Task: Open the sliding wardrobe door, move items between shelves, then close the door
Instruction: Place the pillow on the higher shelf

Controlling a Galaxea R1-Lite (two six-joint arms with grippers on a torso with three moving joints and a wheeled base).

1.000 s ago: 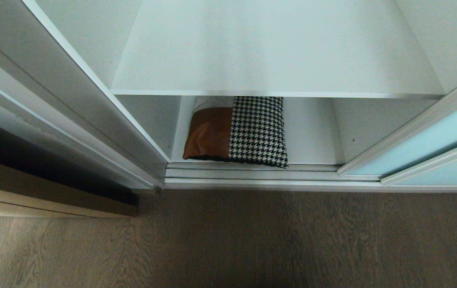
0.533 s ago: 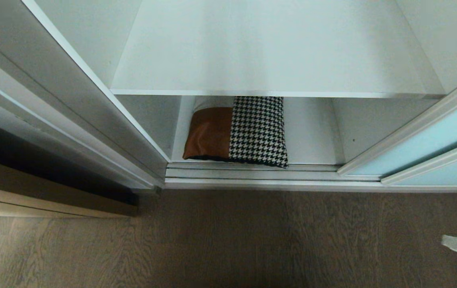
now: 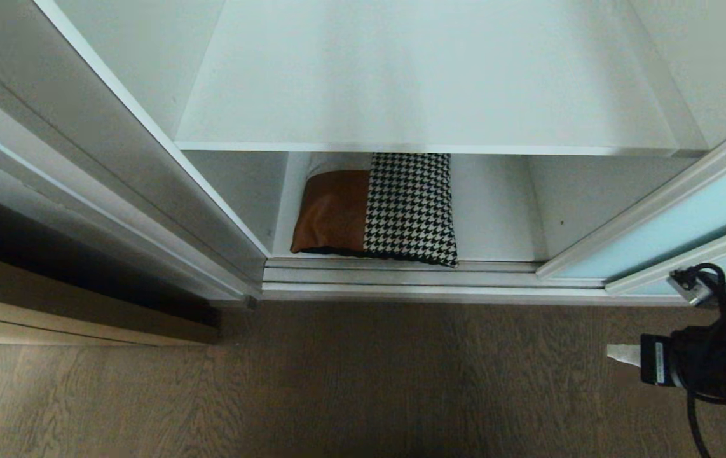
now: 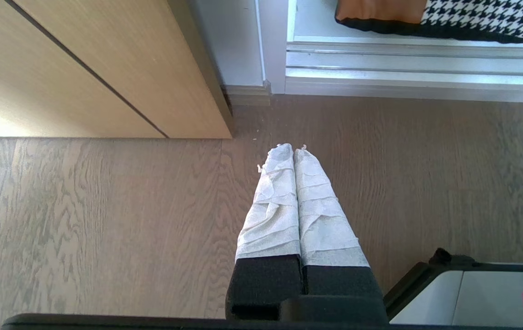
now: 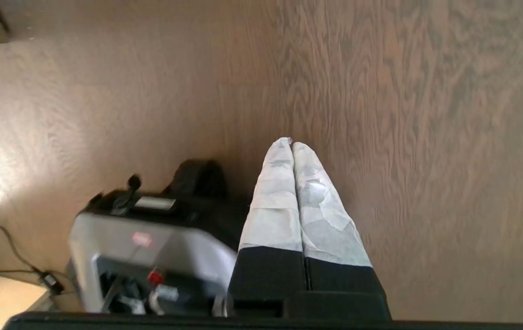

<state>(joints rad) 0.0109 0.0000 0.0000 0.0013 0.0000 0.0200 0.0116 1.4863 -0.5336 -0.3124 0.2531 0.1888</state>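
My left hand ends in two long tapering fingers wrapped in wrinkled white tape, each set into a square black block at its root. My right hand is built the same: two white-taped fingers on black blocks, the tape creased and a little grey in patches. My right arm is black, with a white label of small print on its side, a silver plug near the top and a black cable looping off it. My base is grey with black trim, a small red sticker and a red knob.
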